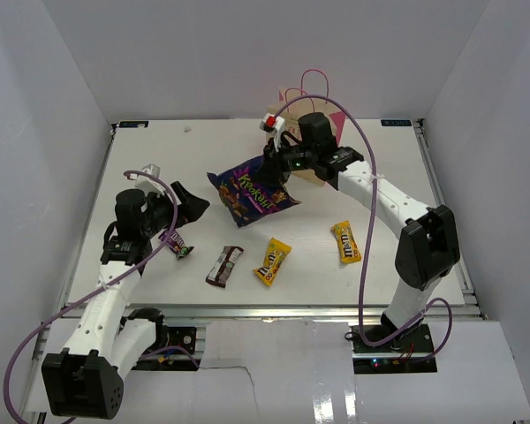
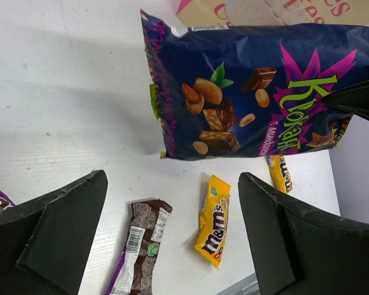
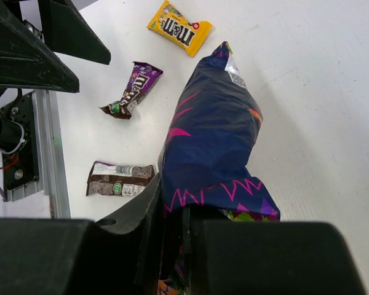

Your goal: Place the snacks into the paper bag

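From above, your right claw (image 1: pixel 280 162) grips the large purple bag (image 1: pixel 252 196) just before the paper bag (image 1: pixel 293 97), your left claw (image 1: pixel 181 210) wide; the left wrist shows a brown bar (image 2: pixel 141 246) on the table (image 2: pixel 61 92) below its spread jaws; the right wrist shows the bag's end pinched.

White table (image 1: pixel 159 168) carries yellow packs (image 1: pixel 272 261), brown bar (image 1: pixel 224 266), purple wrapper (image 1: pixel 178 246).

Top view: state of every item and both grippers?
left gripper, open, empty
right gripper, shut on purple bag
purple bag, held at one end
paper bag, upright, behind right gripper
yellow packs, two, flat on table
brown bar, flat on table
purple wrapper, flat on table
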Available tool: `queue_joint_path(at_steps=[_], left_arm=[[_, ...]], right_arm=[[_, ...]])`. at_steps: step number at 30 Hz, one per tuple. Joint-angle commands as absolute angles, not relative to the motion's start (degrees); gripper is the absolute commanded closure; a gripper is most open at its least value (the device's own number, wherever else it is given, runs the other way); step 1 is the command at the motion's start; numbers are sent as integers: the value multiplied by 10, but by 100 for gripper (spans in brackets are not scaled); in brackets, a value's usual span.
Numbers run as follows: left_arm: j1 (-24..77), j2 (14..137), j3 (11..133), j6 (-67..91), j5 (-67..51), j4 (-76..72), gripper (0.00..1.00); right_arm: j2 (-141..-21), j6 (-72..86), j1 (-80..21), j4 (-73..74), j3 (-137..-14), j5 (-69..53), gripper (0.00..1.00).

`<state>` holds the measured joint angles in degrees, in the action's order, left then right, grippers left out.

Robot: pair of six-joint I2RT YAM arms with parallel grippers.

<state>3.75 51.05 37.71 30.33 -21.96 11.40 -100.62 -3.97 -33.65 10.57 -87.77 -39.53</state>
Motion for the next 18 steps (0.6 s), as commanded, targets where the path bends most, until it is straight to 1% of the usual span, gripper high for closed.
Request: queue_joint_path(at_steps=[1,6,8,11,12,14,18], left_arm=[[35,482,370,315,-232,119,2],[35,461,365,320,-230,128,2],[35,454,362,323,-229,132,2],[35,449,359,323,-229,134,2],[35,448,358,323,-230,134,2],[35,446,357,325,-233,134,2],[35,445,357,326,-236,135,2]], right_arm=[[-947,-59,-332,59,-960,-432,92],[-947,-68,-313,74,-1052,-419,92],[-955,-62,-297,74,-1132,-398,92],[-965,-56,-286,65,-1192,-379,92],[-968,-54,-279,61,-1225,-365,92],[-983,-53,-273,48,-1258,-348,92],[-1018,-58,-257,9,-1335,-278,92]])
